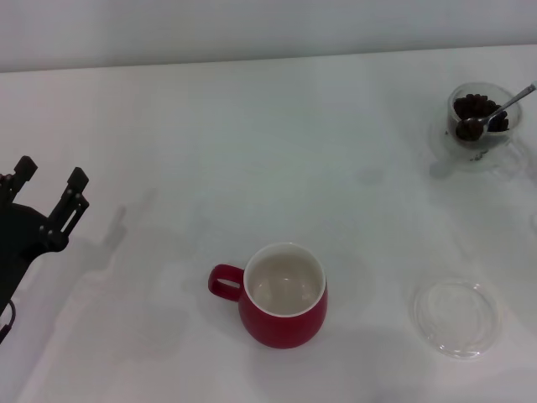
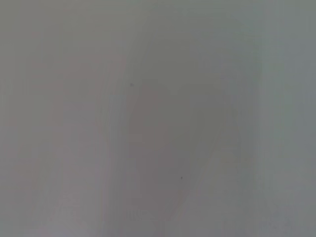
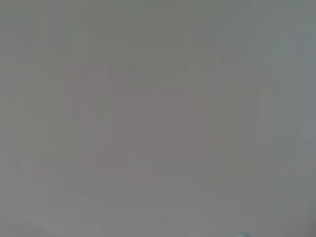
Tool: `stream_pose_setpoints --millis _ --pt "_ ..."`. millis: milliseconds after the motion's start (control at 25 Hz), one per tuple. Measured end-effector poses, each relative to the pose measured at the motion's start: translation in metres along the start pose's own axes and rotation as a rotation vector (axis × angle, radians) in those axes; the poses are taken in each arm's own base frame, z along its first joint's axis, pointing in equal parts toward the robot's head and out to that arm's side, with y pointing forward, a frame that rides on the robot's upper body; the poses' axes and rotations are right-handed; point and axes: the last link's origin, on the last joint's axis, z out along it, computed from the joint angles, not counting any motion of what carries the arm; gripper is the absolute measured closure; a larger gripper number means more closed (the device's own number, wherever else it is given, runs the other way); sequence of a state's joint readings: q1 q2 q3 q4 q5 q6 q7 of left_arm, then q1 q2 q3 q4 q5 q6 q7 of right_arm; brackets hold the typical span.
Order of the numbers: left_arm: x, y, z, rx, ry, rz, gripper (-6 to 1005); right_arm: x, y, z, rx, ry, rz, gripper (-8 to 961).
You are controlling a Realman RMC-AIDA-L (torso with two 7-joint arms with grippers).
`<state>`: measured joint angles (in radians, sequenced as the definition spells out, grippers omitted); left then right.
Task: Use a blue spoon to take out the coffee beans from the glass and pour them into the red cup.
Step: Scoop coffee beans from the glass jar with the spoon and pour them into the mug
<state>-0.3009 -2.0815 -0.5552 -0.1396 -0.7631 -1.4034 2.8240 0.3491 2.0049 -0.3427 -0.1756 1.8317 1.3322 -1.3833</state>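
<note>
White tabletop [image 1: 252, 126] stretched out bare and pale from the wall to the near edge, and both wrist views showed only blank grey surface. Over at the left edge hovered the black left gripper [image 1: 49, 178], its two fingers spread apart and holding nothing. Well off to its right, nearer the front, sat the rounded glossy red ceramic cup [image 1: 283, 295], cream-white inside, with its small loop handle turned back toward that gripper. Farther right again, beyond the cup, lay a flat clear round dish [image 1: 456, 317]. Far across from the gripper, toward the back right corner, stood the small clear round glass [image 1: 480, 126] with dark brown coffee beans [image 1: 479, 109] in it. A metal spoon [image 1: 495, 113] leaned in the glass, its bowl among the beans, its handle running out of sight. No right gripper was to be seen.
</note>
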Motion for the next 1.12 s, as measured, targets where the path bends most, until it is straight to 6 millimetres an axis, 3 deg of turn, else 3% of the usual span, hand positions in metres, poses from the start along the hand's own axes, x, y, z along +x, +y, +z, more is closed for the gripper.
stream_pose_setpoints --millis 560,1120 --pt "0.0 0.0 0.001 -0.003 -0.001 0.002 272 0.034 0.01 -0.001 -0.076 0.163 -0.006 786" --pt "-0.002 0.0 0.0 -0.004 -0.013 0.003 272 0.053 0.015 0.009 -0.099 0.269 -0.02 785"
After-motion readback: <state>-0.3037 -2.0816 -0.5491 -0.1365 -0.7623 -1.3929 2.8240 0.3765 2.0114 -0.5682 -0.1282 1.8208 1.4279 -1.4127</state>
